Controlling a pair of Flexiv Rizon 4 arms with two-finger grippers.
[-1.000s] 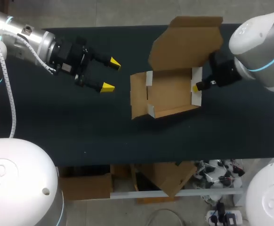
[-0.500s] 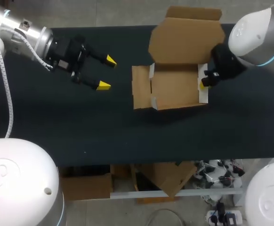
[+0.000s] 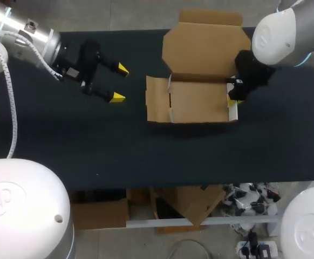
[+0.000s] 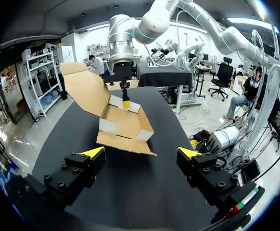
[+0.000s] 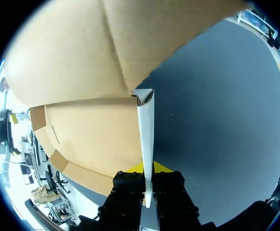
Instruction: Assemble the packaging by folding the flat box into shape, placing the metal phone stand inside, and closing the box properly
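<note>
You have the dark worktop [image 3: 92, 151] carrying one thing of the task, the box [image 3: 197, 102], which sits right of the middle and toward the far edge. By the look of it you are partway through the folding and nowhere past it. The base lies flat on the worktop as a shallow tray. The big lid [image 3: 205, 48] stands open and leans back over the far edge, so closing has not begun. The left flap [image 3: 157, 100] lies flat on the worktop and has not yet been raised into a wall, with small white tabs standing at its corners. The right wall [image 5: 146, 134] is upright, a thin white panel seen edge-on in the right wrist view. Your right hand [image 3: 231, 100] is clamped on that wall, one finger on each face, at the box's right side. Your left hand [image 4: 141, 153] hangs over the left half of the worktop with its fingers spread wide and nothing between them, well apart from the box and facing its flat flap. I judge the left side to be the next thing to form. The tray is empty, and no stand shows on the worktop in any view, so you have still to load it and shut the lid.
</note>
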